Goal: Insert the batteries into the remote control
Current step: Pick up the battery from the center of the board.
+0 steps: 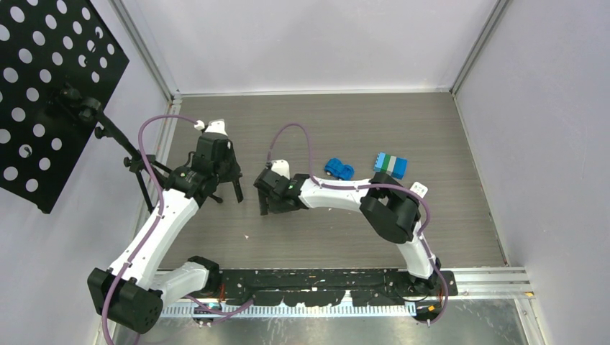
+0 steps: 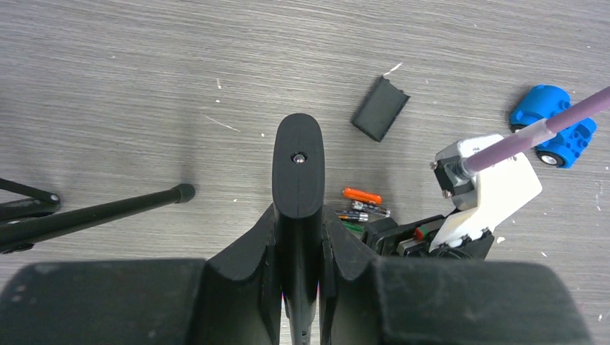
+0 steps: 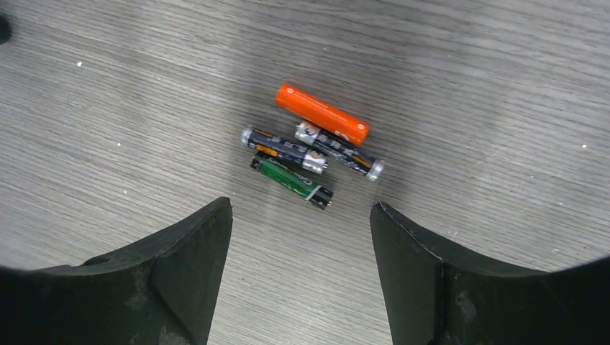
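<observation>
Together, 4 batteries [image 3: 311,147], print illegible, right claw [image 3: 301,208] spread, left claw [image 2: 298,214] clamping remote [image 2: 298,162]

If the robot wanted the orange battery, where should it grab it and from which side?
Probably its middle, from straight above. The orange battery lies flat at the pile's far edge: its far long side is free, but a dark battery lies close against the near side, so the open right tool has little room there.
</observation>
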### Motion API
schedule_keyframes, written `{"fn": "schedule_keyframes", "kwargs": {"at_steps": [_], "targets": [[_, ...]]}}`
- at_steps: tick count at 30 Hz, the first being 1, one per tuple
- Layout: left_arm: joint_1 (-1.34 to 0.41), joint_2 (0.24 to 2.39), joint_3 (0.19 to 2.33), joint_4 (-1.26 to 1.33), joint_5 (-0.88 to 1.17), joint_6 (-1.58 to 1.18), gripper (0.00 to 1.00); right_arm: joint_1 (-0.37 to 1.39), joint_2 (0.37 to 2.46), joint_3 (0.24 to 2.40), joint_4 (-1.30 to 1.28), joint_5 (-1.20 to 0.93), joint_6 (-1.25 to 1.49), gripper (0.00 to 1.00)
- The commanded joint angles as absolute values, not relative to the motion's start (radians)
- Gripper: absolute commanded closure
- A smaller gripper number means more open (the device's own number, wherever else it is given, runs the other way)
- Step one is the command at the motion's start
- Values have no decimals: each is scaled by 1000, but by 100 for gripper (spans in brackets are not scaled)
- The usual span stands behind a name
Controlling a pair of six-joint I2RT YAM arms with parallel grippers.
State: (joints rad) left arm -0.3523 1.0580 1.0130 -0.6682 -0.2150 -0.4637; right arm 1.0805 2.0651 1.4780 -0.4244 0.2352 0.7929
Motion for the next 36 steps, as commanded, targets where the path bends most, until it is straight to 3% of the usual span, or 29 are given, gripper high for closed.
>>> {"fn": "schedule_keyframes", "kwargs": {"at_steps": [1,9,19,25,30,36], "targets": [[-347,1033,1041,-676,-293,-466,100,1115,2109,1590,-525,357,817,24],[-344,1016,1038,-699,-358,-481,100,1144,2194,1698,-657,497,861,24],[-341,1006,1038,-703,-377,-485,100,1155,2232,1696,-631,565,894,26],[-341,1005,1035,-698,-364,-481,100,1153,2246,1688,-579,497,900,37],[-341,1005,1032,-691,-353,-479,100,1153,2252,1683,-579,491,889,38],[-340,1013,1032,-683,-334,-475,100,1144,2214,1641,-579,472,854,56]]}}
